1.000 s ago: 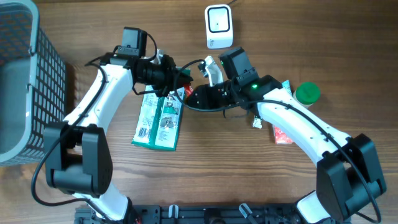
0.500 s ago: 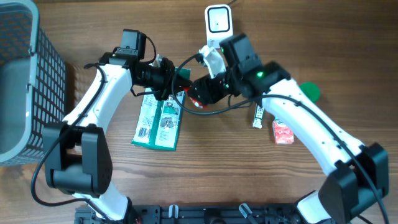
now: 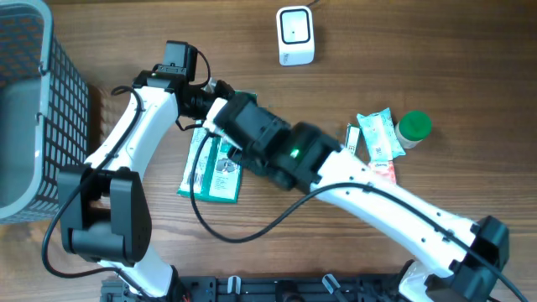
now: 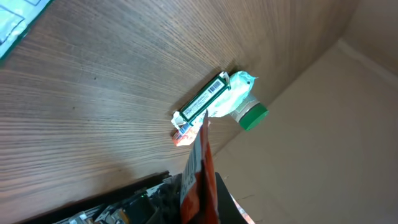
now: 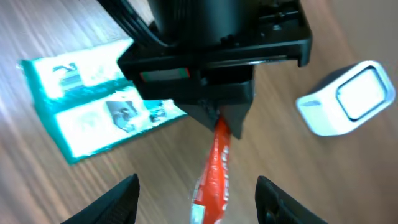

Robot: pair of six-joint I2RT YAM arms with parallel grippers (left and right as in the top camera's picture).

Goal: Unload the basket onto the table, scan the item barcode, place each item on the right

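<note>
Right wrist view: the left pincer [image 5: 219, 118] grips the red packet [image 5: 214, 162], hanging between the 2 wide-spread fingers of the right pincer [image 5: 199, 186], touching neither. The white scanner [image 5: 347, 99] lies nearby.

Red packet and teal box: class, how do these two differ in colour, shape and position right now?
Colour: the red packet is orange-red, while the teal box is teal and white with pictures. Shape: the packet looks thin and narrow, the box broad and flat. Position: the packet hangs in the air, pinched by the left gripper, while the box lies flat on the table. Both are printed retail packaging.
</note>
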